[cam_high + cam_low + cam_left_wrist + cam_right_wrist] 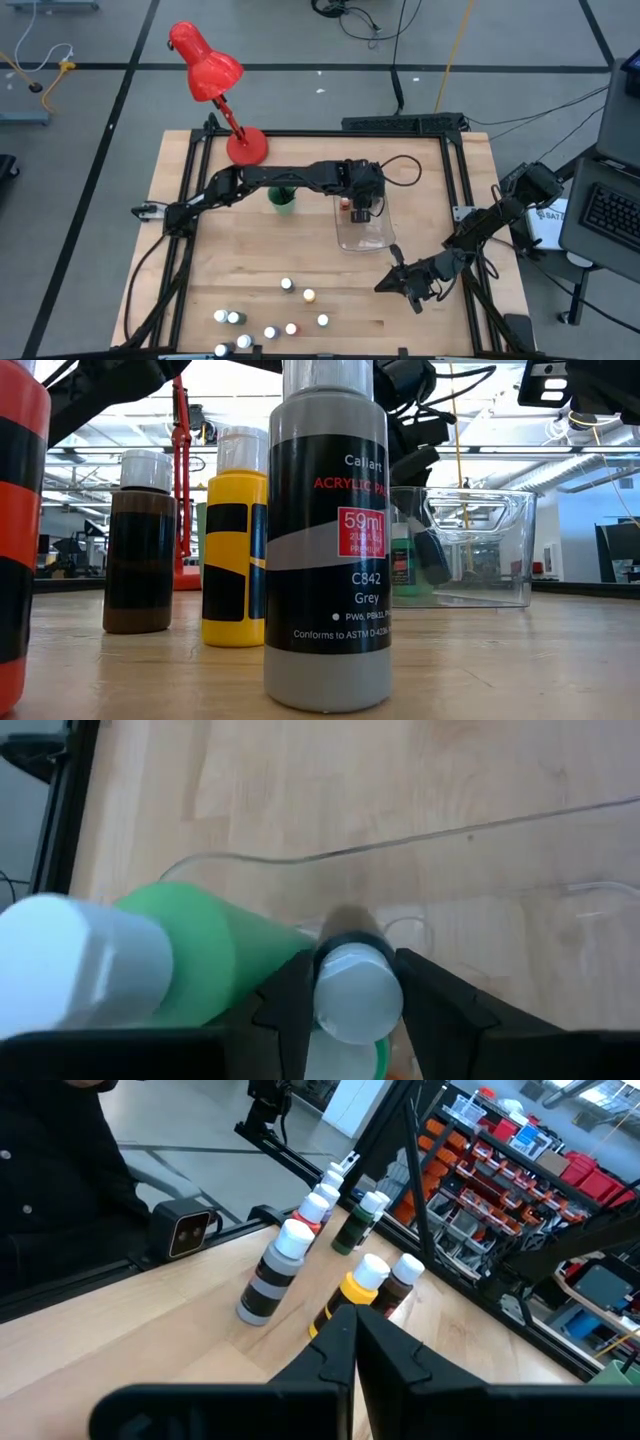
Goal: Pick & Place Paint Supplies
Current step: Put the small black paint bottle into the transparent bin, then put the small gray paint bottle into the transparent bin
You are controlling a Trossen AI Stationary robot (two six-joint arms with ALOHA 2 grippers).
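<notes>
The left hand (345, 1010) grips a bottle (355, 990) just under its white cap, held over the clear bin (362, 235) at desk centre. Its long axis looks near upright, cap toward the wrist and base down into the bin, though the base is hidden. A green bottle (190, 955) stands upright in the bin just beside the fingers, cap pointing up.

Judged risk: if let go from this height, the bottle could land on the green one, tip, or bounce against the wall.

The right hand (400, 283) waits at about 4 o'clock from the bin, fingers closed and empty. More bottles (270, 320) stand near the desk's 6 o'clock edge.
</notes>
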